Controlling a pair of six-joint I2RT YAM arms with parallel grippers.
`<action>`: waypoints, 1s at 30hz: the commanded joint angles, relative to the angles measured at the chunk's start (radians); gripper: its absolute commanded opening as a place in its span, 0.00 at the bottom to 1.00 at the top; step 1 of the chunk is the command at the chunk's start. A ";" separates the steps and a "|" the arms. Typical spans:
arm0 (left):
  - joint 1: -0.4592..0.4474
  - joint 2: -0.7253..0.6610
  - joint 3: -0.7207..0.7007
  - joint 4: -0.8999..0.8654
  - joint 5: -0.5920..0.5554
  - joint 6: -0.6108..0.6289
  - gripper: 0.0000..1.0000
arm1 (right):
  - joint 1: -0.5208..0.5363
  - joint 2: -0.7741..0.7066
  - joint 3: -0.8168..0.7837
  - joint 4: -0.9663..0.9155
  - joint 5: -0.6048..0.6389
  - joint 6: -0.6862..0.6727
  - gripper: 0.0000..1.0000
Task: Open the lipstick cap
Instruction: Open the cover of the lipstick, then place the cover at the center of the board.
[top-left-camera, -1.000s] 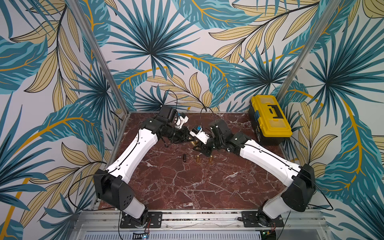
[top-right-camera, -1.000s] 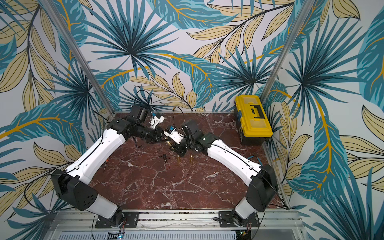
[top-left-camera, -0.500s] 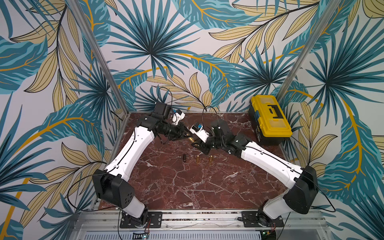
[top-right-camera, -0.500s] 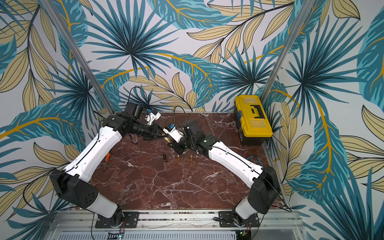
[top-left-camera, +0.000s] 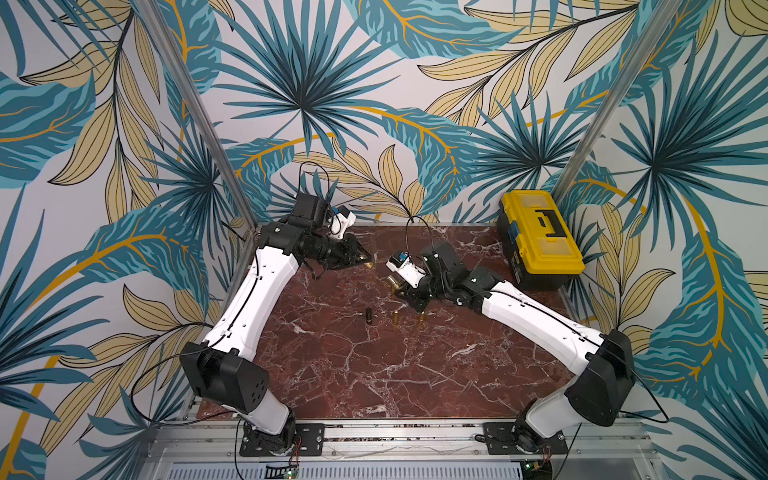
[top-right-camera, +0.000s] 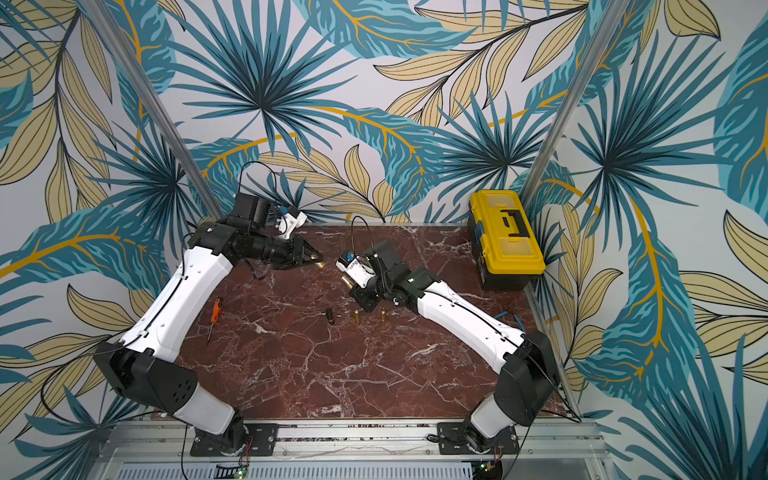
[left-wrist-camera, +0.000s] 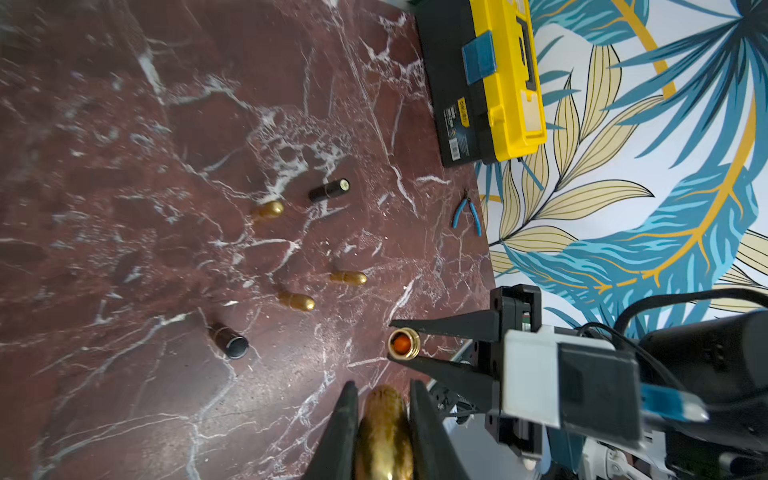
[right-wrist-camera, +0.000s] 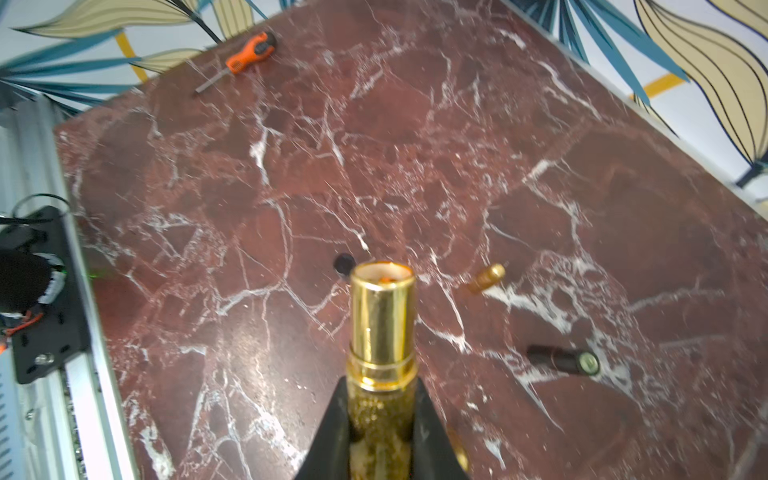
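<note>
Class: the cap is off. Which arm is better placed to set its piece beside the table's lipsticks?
Probably right: right gripper, shut on the lipstick base, hangs nearest the lipsticks; left gripper, holding the cap, is farther.

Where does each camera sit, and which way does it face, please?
Top views: high above the front rail, looking down at the marble table; both arms show.
Left wrist: looks along the left gripper, shut on the gold cap, toward the yellow toolbox; the right gripper shows too.
Right wrist: looks along its own fingers, shut on the lipstick base, toward the screwdriver.
Shared: both wrist views show the black lipstick with the pale end.
</note>
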 joint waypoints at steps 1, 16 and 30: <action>0.018 0.003 0.037 -0.029 -0.037 0.031 0.00 | 0.003 0.009 -0.012 -0.058 0.041 -0.006 0.00; -0.004 0.249 -0.007 -0.014 -0.601 0.070 0.00 | 0.009 -0.031 0.025 0.005 0.024 0.033 0.00; 0.003 0.453 -0.085 0.227 -0.687 0.042 0.00 | 0.020 -0.050 0.009 0.017 0.058 0.029 0.00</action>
